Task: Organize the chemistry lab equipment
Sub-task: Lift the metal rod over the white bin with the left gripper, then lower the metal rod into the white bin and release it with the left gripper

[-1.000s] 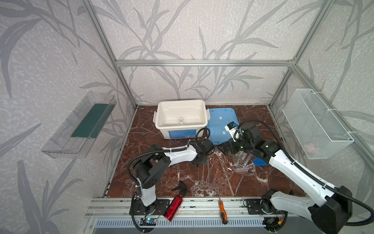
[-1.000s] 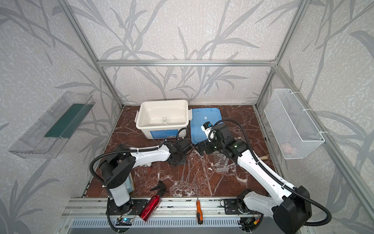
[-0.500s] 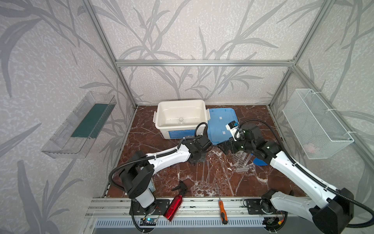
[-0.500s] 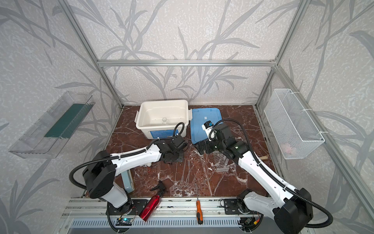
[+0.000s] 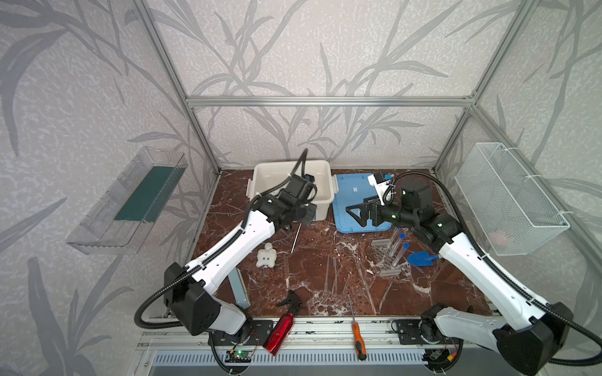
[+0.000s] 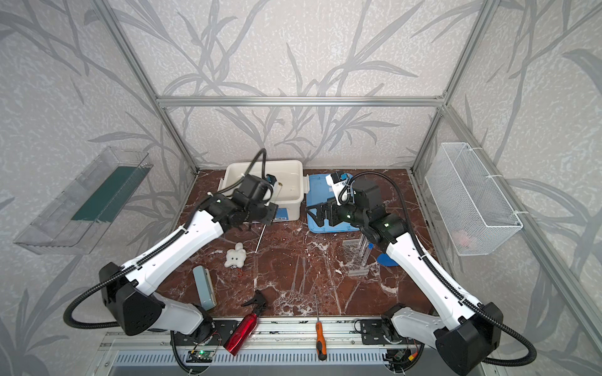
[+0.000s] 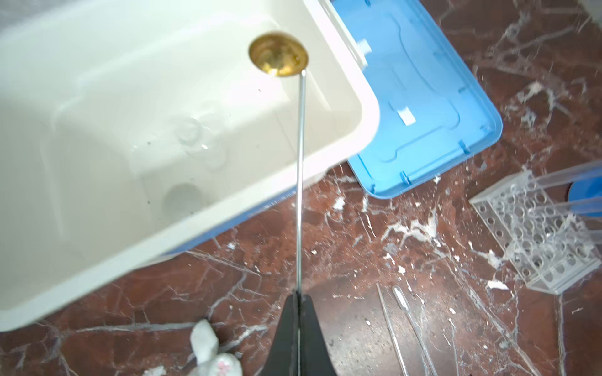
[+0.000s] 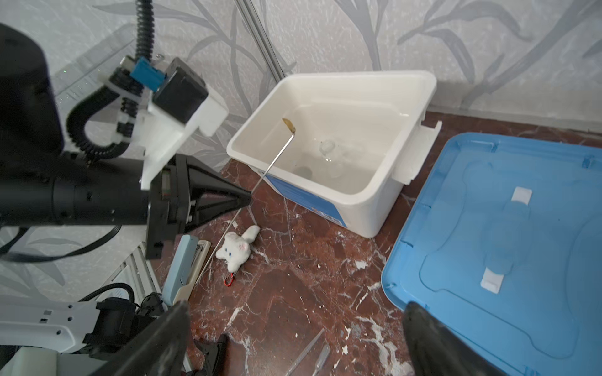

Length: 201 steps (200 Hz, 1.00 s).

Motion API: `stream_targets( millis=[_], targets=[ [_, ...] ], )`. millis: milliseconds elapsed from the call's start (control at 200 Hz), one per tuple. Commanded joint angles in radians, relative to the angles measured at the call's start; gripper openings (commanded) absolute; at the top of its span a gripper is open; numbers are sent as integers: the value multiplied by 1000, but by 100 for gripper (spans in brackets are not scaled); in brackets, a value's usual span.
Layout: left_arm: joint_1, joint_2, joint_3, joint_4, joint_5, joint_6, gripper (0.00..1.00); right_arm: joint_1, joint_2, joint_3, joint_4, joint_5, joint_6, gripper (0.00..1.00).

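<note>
My left gripper (image 7: 298,295) is shut on a thin rod (image 7: 300,182), held in the air at the front of the white bin (image 5: 260,182). The rod's brass cup (image 7: 278,53) hangs over the bin; its tail (image 5: 295,239) slopes down toward the floor. A small clear jar (image 7: 189,133) lies in the bin. My right gripper (image 8: 294,314) stands open and empty above the blue lid's (image 5: 351,195) near edge. The clear rack (image 5: 387,260) with blue-capped tubes (image 5: 399,249) stands to the right. Two droppers (image 5: 330,276) lie mid-floor.
A white plush toy (image 5: 267,257) and a stapler (image 6: 203,291) lie under the left arm. A blue scoop (image 5: 422,258) sits beside the rack. The red spray bottle (image 5: 281,328) and orange screwdriver (image 5: 358,338) rest on the front rail. A wire basket (image 5: 508,195) hangs on the right wall.
My left arm has stretched out and lifted, carrying the rod back toward the white bin so its cup is over the bin. The right gripper has risen slightly and stays open.
</note>
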Motion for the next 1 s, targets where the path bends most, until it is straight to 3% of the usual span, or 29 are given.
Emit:
stream_targets(
  millis=[0,95,225,320,445,570,755,1000],
  targets=[
    [67,-12,57,-55,145,283,0,-1,43,71,20,-13,-20,100],
    [97,20,75,-18,172,547,0,0,88,129,15,-24,-47,100],
    [191,184,294,-83,252,699,0,-1,140,177,29,-24,-54,99],
    [200,286,403,-136,277,949,0,-2,179,204,50,-43,-69,99],
    [217,407,526,-193,290,1145,0,-3,255,266,24,-45,-108,99],
    [230,500,580,-206,234,1318,0,-18,297,286,48,-58,-89,99],
    [235,592,569,-160,229,1430,0,-42,350,316,61,-83,-90,99],
    [258,690,589,-177,343,1418,0,-39,443,406,-12,-70,-157,99]
  ],
)
